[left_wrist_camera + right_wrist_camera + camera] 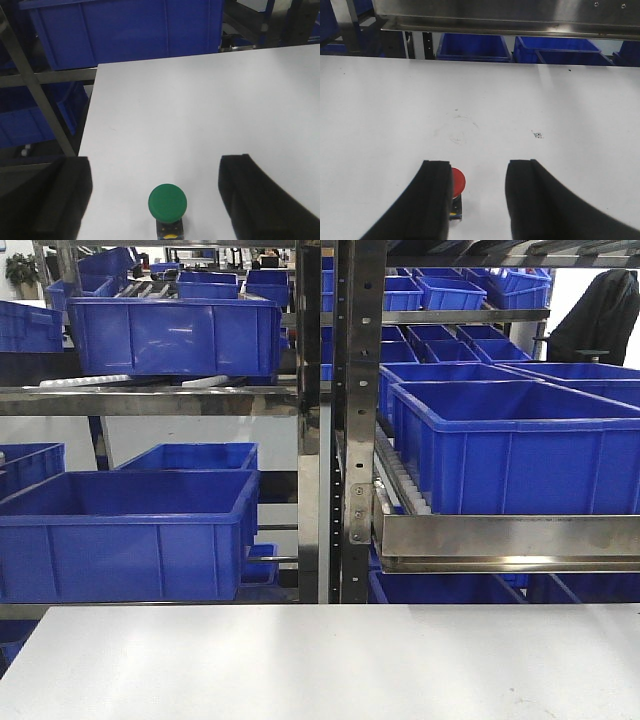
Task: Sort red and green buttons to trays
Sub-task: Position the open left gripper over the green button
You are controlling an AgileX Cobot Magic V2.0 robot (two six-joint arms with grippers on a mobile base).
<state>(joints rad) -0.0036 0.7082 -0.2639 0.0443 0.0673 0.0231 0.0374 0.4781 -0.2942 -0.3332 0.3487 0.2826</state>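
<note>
Clearly released, our left pincer [152, 162] straddles the green button [167, 202], bottom centre; right pincer [479, 167] likewise, red button [458, 181] beside its frame-left finger.

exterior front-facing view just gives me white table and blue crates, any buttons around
observer: Yes. The left wrist view shows a green button standing on the table, in the gap of the open left gripper.
operator: and a red one
observer: The right wrist view shows a red button on the table, partly hidden behind one finger of the open right gripper.
operator: trays in sight
observer: Yes, the blue crates on the shelves show in all three views.
</note>
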